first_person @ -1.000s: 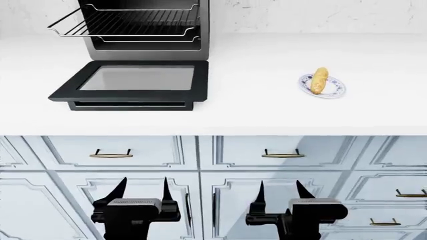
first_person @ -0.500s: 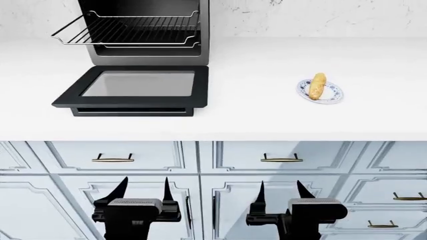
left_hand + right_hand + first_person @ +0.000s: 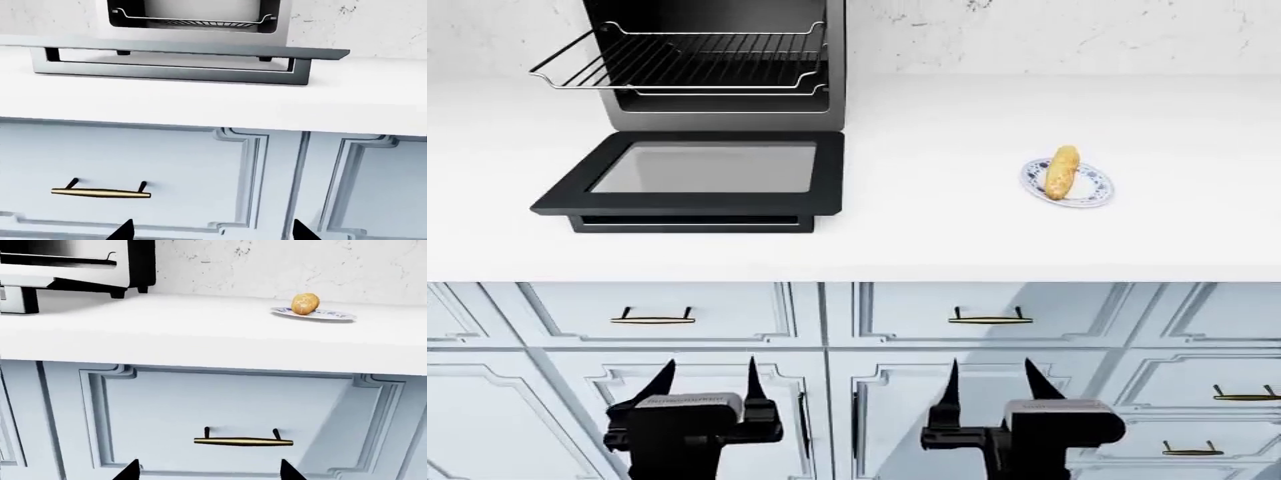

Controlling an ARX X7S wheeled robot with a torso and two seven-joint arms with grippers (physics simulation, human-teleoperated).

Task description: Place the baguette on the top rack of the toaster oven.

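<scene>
White countertop (image 3: 961, 230) spans your view above pale panelled drawers (image 3: 988, 315); the baguette (image 3: 1062, 172) lies on its plate (image 3: 1092, 188), well right of the toaster oven (image 3: 714, 60), whose top rack (image 3: 681, 62) juts out; your left gripper (image 3: 705, 385) and right gripper (image 3: 993, 385) hang low, fingers spread, empty

I see a golden-brown, speckled baguette (image 3: 1062, 172) on a white plate (image 3: 1089, 190) with blue patterning, on the plain white counter (image 3: 961, 230). The toaster oven (image 3: 714, 60) is black with a grey door window and chrome top rack (image 3: 681, 62); both claws are black.
</scene>
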